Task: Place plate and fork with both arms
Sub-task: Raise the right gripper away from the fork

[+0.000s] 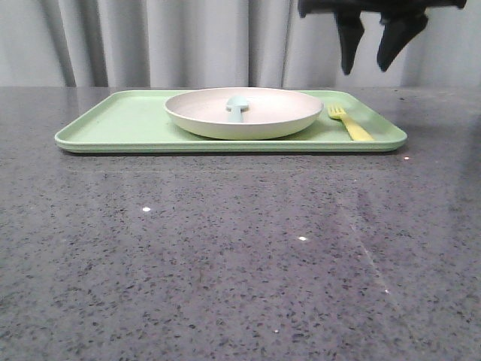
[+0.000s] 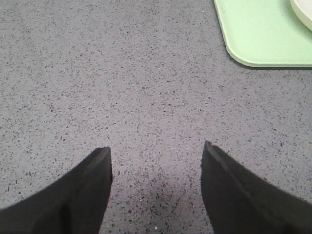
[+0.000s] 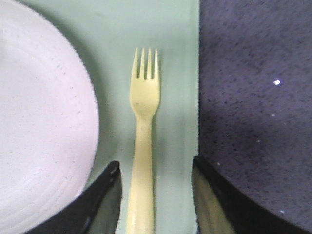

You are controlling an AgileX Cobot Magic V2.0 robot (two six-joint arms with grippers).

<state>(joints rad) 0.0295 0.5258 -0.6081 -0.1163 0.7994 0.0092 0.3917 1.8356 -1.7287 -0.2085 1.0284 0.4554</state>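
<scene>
- The right fingers (image 1: 372,47) hang spread apart and empty, up in the air above the right end of the green tray (image 1: 113,124).
- Seen from the right wrist, the yellow fork (image 3: 142,141) lies flat on the tray (image 3: 175,58) in the gap between the two fingers (image 3: 105,197), its handle running between them and its tines pointing away from them; neither finger touches it.
- The white plate (image 3: 44,126) sits on the tray just beside the fork, on the outer side of one right finger, apart from the fork.
- From the front, the plate (image 1: 244,113) stands in the middle of the tray with a pale blue-green spoon (image 1: 237,107) lying in it, and the fork (image 1: 349,124) lies to its right, near the tray's edge.
- The left fingers (image 2: 156,195) are spread open with nothing between them but bare grey speckled tabletop (image 2: 122,87).
- A corner of the tray (image 2: 258,34) and a sliver of the plate (image 2: 304,12) lie well ahead of the left fingers and off to one side.
</scene>
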